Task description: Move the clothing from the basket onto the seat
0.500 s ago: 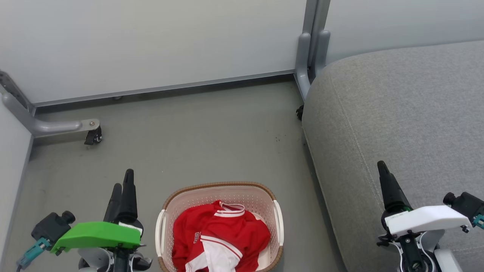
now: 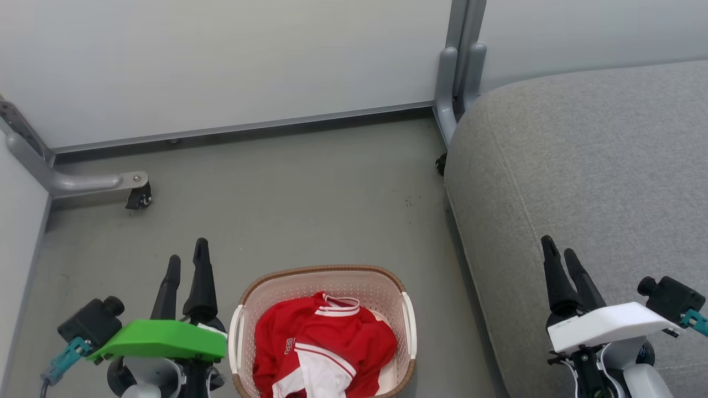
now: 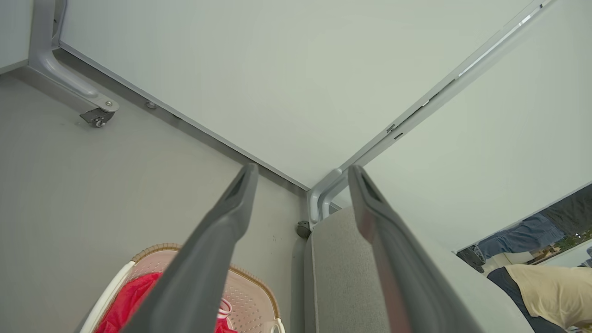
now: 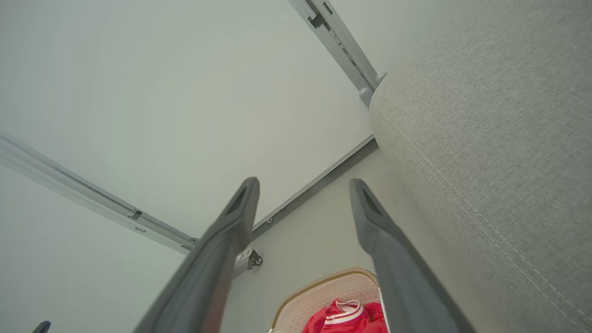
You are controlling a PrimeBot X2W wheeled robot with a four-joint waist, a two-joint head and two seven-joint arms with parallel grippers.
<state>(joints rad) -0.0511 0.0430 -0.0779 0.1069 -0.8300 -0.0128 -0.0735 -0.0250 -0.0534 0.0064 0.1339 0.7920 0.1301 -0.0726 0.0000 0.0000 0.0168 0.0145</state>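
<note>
Red clothing (image 2: 323, 345) with white stripes and trim lies bunched in the cream basket (image 2: 326, 276), which stands on the floor at the bottom centre of the head view. To its right spreads the big light-grey seat (image 2: 597, 166). My left gripper (image 2: 188, 258) is open, just left of the basket and above the floor. Over the seat's front edge my right gripper (image 2: 558, 247) is open too. In the left wrist view my left gripper (image 3: 300, 173) frames the basket (image 3: 249, 291), clothing (image 3: 129, 305) and seat (image 3: 342, 277). The right wrist view has my right gripper (image 4: 303, 185), basket (image 4: 319, 289), clothing (image 4: 347, 319) and seat (image 4: 485, 138).
Pale partition walls (image 2: 221, 61) close the space behind and on the left. Their grey metal feet with castors (image 2: 138, 196) stand on the floor, one post (image 2: 456, 77) beside the seat's corner. Grey floor (image 2: 287, 193) lies between basket and wall. A person's clothed legs (image 3: 532, 231) show past the partition.
Both grippers have turned about their wrists, so both fingers of each now show apart. The left one has shifted slightly right, toward the basket. The basket and clothing lie as before.
</note>
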